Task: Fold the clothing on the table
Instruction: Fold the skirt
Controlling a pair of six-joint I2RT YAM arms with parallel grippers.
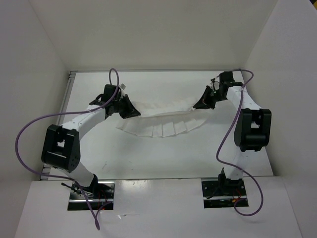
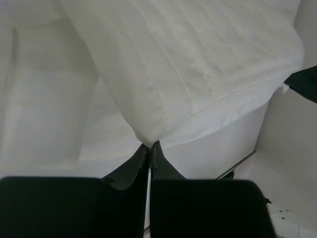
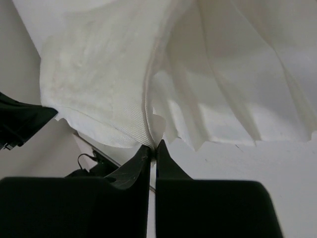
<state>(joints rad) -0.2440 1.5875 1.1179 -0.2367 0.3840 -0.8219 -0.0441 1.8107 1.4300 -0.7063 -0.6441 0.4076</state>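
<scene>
Top external: clothing (image 1: pixel 163 124) strung between both claws over far-middle of counter (image 1: pixel 163 158). Middle sags in arc, pleated lower edge hangs toward counter. At its left end, left claw (image 1: pixel 130 113); at its right end, right claw (image 1: pixel 200 104). Left wrist: jaws pinched tight on corner of clothing, hem runs away up-right. Right wrist: jaws closed on folded edge, fabric fans out in creases beyond tips. Whether sagging middle touches counter: cannot tell.
</scene>
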